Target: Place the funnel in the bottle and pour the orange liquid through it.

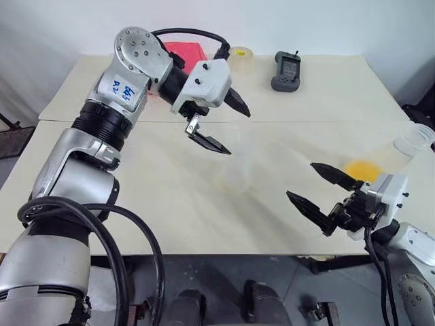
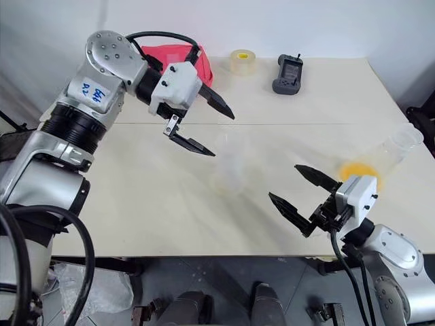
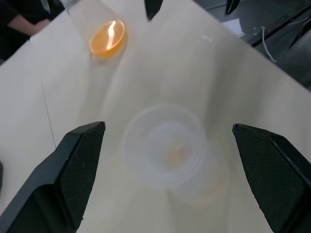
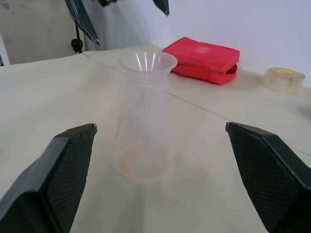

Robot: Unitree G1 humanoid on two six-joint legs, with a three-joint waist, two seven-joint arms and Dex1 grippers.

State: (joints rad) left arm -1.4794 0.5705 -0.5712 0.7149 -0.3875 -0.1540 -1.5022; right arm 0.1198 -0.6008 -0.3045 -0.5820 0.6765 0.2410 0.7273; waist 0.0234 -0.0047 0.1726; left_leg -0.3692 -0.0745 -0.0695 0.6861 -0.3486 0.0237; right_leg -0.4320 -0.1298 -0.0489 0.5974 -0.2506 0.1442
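Nearest the head camera, the right gripper (image 1: 319, 193) hovers low over the near right part of the table (image 1: 170, 217), its two black fingers spread wide and holding nothing. Across that broad pale table, the left gripper (image 1: 228, 125) hangs above the middle, jaws equally wide and empty, pointing down toward the bottle (image 4: 144, 131). That clear cone-shaped bottle stands upright near the table's centre, between the two grippers and touched by neither. Seated in its neck is the funnel (image 4: 148, 63), its round mouth flaring above the rim. A faint orange tinge at the bottle's base may be residue, though it is hard to judge through the clear walls. Well to the right, a larger clear flask (image 1: 401, 151) lies tilted, with the orange liquid (image 1: 361, 169) pooled inside. At the far edge sit a red pouch (image 4: 204, 58), a black handheld device (image 1: 287, 70) and a tape roll (image 4: 285, 79).
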